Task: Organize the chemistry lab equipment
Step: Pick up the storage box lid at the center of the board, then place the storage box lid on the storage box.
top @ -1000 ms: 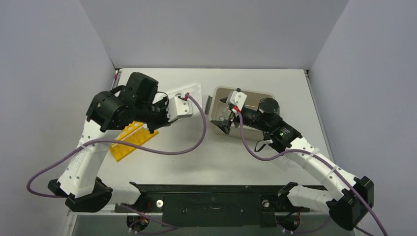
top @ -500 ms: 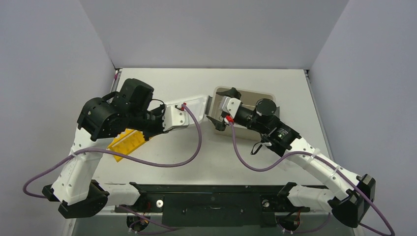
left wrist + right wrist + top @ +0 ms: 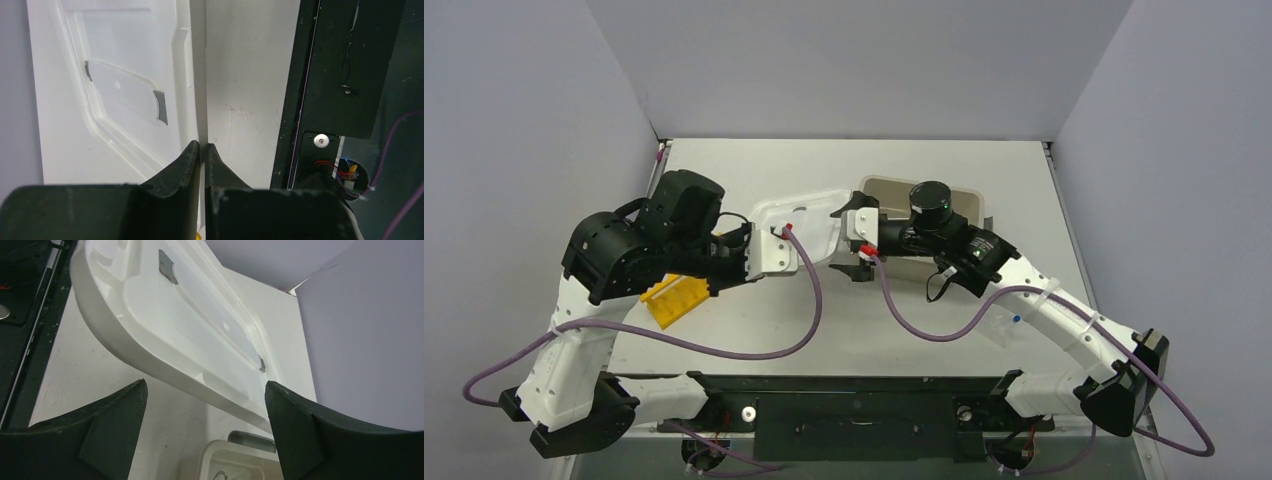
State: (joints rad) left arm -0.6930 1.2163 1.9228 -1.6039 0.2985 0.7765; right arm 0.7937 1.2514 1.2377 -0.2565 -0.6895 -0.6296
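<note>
White plastic lid [image 3: 809, 215] sits mid-frame in the overhead view, held by one thin edge in the left claw [image 3: 202, 150], which is pinched shut on it. So narrow a hold could let the lid swing or slip onto the table [image 3: 754, 170]. The right claw [image 3: 205, 384] gapes wide, holding nothing, with the lid's rim just ahead; closing crooked could knock it free. The yellow rack [image 3: 674, 298] lies at left, partly under the left arm. The tub [image 3: 969, 195] sits upper right of centre. No writing is readable.
</note>
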